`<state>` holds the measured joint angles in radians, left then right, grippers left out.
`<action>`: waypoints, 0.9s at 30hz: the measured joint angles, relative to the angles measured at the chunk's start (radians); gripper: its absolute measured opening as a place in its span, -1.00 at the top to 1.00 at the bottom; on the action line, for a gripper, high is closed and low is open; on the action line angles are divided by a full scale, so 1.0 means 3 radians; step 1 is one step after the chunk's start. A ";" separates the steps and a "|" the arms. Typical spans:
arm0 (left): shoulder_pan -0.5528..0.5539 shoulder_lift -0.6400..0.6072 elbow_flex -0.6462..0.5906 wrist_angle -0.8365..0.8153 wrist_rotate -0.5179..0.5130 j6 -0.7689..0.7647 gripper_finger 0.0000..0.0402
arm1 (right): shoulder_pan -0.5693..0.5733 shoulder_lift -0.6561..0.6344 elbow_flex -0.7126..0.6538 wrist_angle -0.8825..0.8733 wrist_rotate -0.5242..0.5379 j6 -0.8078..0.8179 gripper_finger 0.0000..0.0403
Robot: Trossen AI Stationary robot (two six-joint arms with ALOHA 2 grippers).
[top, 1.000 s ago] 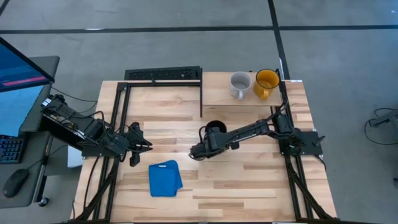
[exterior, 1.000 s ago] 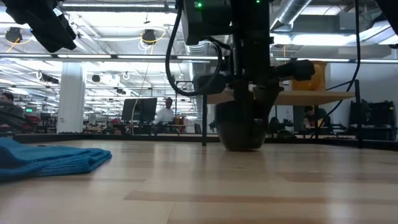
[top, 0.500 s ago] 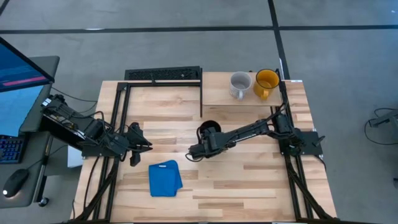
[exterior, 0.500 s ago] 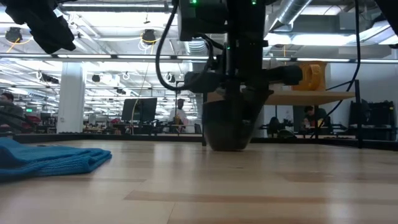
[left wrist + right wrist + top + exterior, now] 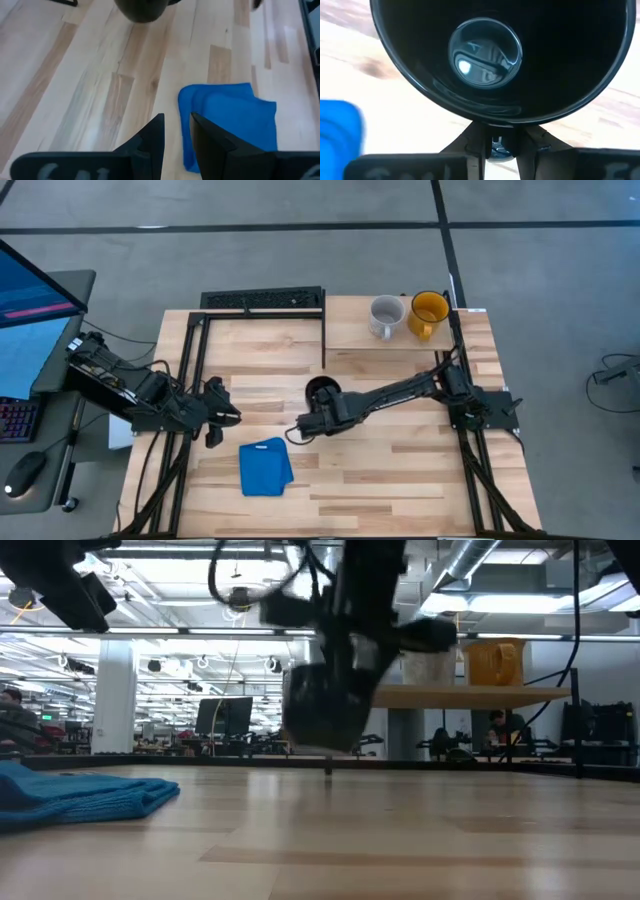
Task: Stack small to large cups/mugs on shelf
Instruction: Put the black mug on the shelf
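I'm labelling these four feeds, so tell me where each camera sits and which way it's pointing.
High view: overhead, facing straight down; both arms, the black mug, the shelf.
Low view: at tabletop height, facing level across to the room; the right arm carrying the black mug clear of the table.
Left wrist view: on the left arm, facing down past the left hand at the blue cloth.
Right wrist view: on the right arm, facing into the mug past the right hand.
Shared: all four show the black mug.

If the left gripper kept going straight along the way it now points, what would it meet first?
Probably the black mug held up by the right gripper; the left gripper points toward it. The blue cloth lies beside that line. Depth is unclear.
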<state>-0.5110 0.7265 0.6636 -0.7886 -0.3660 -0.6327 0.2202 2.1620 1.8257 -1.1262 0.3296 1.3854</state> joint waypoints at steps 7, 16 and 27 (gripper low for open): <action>0.0000 0.0000 0.0000 -0.0205 0.0057 0.0265 0.59 | -0.0095 -0.0001 0.0710 -0.0295 0.0122 0.0008 0.60; 0.0000 0.0000 0.0000 -0.0345 0.0093 0.0629 0.59 | -0.0282 -0.0001 0.1571 -0.0684 0.0129 -0.0184 0.60; -0.0001 -0.0002 0.0000 -0.0329 -0.0024 0.0626 0.59 | -0.0607 -0.0246 0.1762 -0.1124 0.0253 -0.0482 0.60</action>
<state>-0.5113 0.7259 0.6636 -0.8874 -0.3732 -0.4448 0.0380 2.0881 2.3542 -1.4634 0.4057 1.2409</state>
